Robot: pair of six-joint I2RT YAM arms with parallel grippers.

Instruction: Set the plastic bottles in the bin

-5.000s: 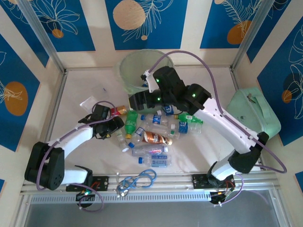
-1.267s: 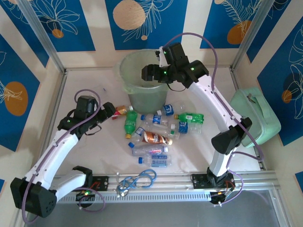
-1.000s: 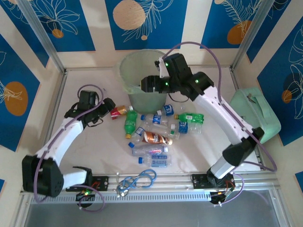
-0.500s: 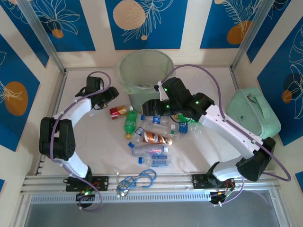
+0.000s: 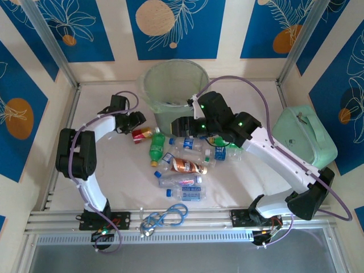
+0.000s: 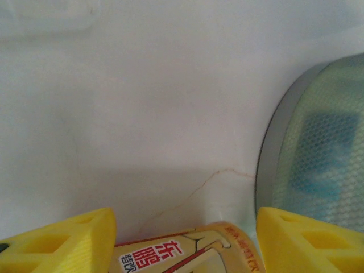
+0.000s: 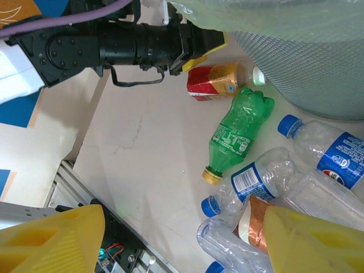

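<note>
A red and gold bottle (image 5: 143, 134) lies on the table left of the bin (image 5: 149, 94). My left gripper (image 5: 137, 120) is at its end. In the left wrist view the bottle (image 6: 182, 253) fills the gap between the half-narrowed yellow fingers (image 6: 62, 242), and the left gripper (image 6: 185, 244) is open beside the bin wall (image 6: 324, 165). My right gripper (image 5: 180, 126) hovers open and empty over the pile. Below the right gripper (image 7: 185, 242) lie a green bottle (image 7: 239, 128), a brown-orange bottle (image 7: 256, 224) and clear blue-capped bottles (image 7: 256, 176).
More clear bottles (image 5: 185, 182) lie toward the near edge, and another green bottle (image 5: 228, 142) sits to the right. A mint-green case (image 5: 304, 139) stands at the right wall. A coiled blue cable (image 5: 168, 216) lies on the near rail.
My left gripper moved away from the near edge to the red and gold bottle while its jaws narrowed. My right gripper came down from over the bin to above the bottle pile.
</note>
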